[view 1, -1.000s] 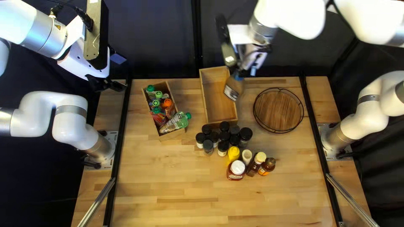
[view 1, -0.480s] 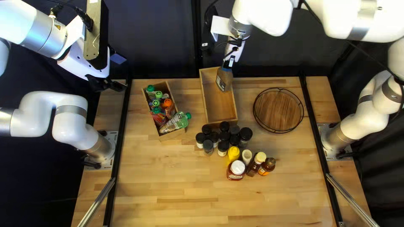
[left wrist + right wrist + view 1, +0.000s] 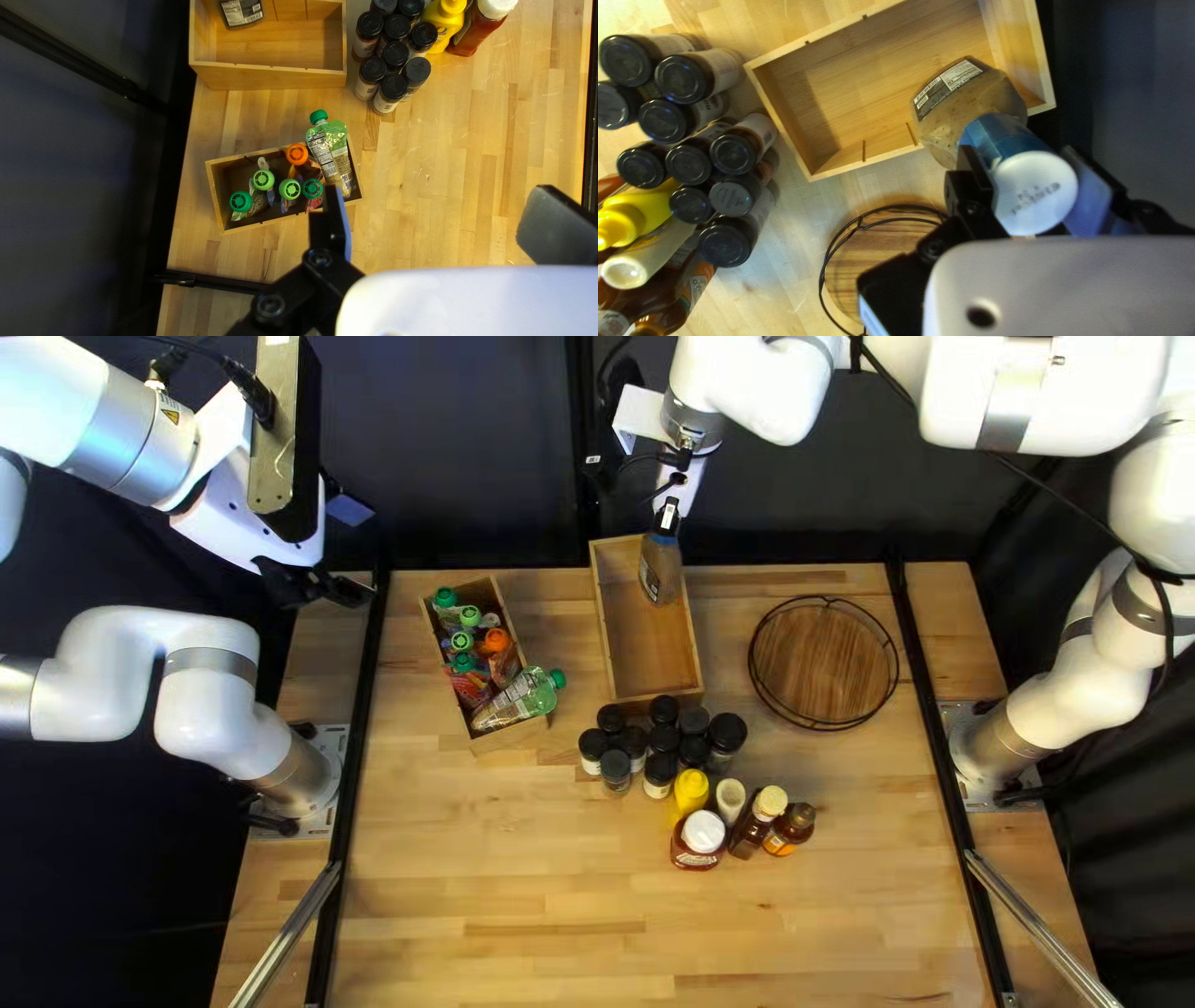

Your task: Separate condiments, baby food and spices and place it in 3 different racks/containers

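Evidently, the brown jar [image 3: 971, 102] is grasped at its cap by the right gripper [image 3: 1024, 174], the nearer one. It is held at one end of the wooden box [image 3: 865, 87], just ahead of that gripper, with its long axis pointed away toward the box's floor; whether its base is supported cannot be told. For release, the end wall [image 3: 1014, 37] and near side wall probably need to be cleared. More room is offered farther along, toward the black-capped jars [image 3: 732, 152]. The left gripper [image 3: 436, 205] is spread wide, with nothing grasped.
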Robot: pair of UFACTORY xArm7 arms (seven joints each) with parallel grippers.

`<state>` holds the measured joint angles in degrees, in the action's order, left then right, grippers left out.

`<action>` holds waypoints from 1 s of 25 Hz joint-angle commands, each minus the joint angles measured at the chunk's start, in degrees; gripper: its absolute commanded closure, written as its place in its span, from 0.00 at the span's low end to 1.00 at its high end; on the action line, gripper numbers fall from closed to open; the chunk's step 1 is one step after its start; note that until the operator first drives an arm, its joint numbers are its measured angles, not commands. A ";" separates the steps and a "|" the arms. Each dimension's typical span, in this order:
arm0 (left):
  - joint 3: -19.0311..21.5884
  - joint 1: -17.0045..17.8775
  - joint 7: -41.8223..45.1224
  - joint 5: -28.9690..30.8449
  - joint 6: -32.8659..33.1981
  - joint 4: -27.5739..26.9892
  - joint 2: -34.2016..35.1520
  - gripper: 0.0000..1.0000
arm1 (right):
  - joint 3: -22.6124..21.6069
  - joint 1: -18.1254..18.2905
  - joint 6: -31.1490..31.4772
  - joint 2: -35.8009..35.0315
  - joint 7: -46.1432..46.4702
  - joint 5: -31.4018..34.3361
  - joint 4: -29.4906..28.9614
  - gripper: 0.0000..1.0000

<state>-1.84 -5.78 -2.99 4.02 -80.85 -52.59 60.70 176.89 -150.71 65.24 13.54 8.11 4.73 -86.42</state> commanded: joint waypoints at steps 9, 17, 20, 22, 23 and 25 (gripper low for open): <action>0.00 0.00 0.00 0.00 0.00 0.00 0.00 0.00 | 1.06 -0.24 -3.21 3.07 -4.02 1.95 1.57 1.00; 0.00 0.00 0.00 0.00 0.00 0.00 0.00 0.00 | 0.80 -0.27 -3.23 3.60 -4.16 1.14 1.36 0.00; 0.00 0.00 0.00 0.00 0.00 0.00 0.00 0.00 | 0.20 -0.73 -2.08 2.14 -4.02 0.62 1.43 0.00; 0.00 0.00 0.00 0.00 0.00 0.00 0.00 0.00 | -0.24 -1.09 -1.30 0.23 -4.09 0.17 2.13 0.00; 0.00 0.00 0.00 0.00 0.00 0.00 0.00 0.00 | -0.57 -1.40 -0.87 -1.39 -4.20 -0.13 2.80 0.00; 0.00 0.00 0.00 0.00 0.00 0.00 0.00 0.00 | -1.33 -2.13 -0.21 -5.23 -4.68 -0.69 4.87 0.00</action>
<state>-1.84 -5.78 -2.99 4.02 -80.85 -52.58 60.69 176.41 -152.05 64.21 12.16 3.85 4.73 -83.73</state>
